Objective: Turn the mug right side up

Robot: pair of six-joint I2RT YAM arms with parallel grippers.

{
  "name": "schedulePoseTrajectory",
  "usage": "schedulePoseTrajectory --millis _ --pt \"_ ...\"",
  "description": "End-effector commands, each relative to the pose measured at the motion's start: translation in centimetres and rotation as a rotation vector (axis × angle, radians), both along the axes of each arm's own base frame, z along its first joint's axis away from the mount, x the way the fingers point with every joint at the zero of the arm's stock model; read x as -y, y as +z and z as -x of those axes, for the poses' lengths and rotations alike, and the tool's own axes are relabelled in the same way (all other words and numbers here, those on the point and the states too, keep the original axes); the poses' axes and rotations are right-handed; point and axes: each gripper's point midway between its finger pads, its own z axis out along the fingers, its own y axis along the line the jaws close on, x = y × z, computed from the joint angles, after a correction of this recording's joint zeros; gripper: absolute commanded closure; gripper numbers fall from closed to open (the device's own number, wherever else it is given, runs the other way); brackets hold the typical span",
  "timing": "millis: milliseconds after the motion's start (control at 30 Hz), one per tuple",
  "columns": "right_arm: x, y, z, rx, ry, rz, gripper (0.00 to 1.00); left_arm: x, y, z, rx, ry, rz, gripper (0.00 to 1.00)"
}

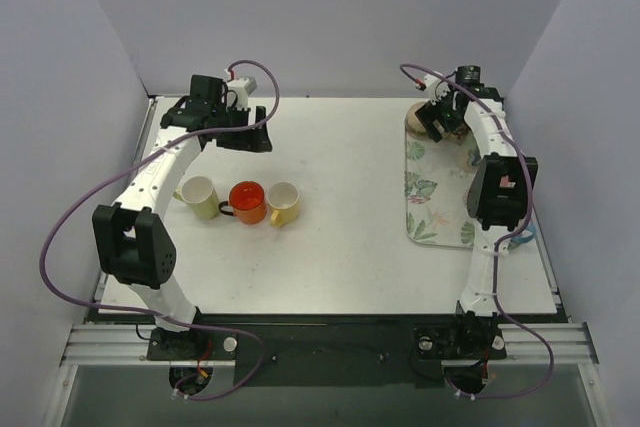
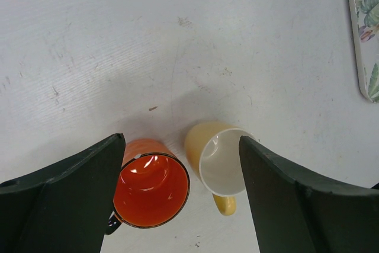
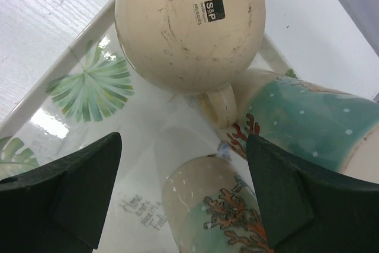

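- Right gripper is hovering over the leaf-print tray, fingers spread apart and grasping nothing.
- Cream mug is sitting upside down on the tray just ahead of the fingertips. Its base and printed label are facing up, and its handle is pointing back toward the gap between the fingers.
- Teal mug is standing upright beside the finger at the view's right. A second teal mug is standing upright under the gap.
- Left gripper is hanging above the table, fingers released wide, nothing between them.
- Orange mug and yellow mug are standing mouths-up, side by side below that gap, one by each finger.
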Motion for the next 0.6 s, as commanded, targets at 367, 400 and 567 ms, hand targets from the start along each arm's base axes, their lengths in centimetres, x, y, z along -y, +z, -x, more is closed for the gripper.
schedulePoseTrajectory --millis 367,400,567 --pt "0.2 -2.0 -2.5 0.013 0.076 0.036 0.15 0.1 1.6 -1.2 0.035 -0.007 0.014 0.12" --pt "-0.1 -2.3 -2.2 -0.002 0.089 0.025 0.15 0.1 1.6 -1.2 0.033 -0.007 0.016 0.12" --pt "-2.3 -2.6 -0.1 -0.048 0.166 -0.015 0.28 0.3 1.8 -1.2 0.032 -0.013 0.025 0.12"
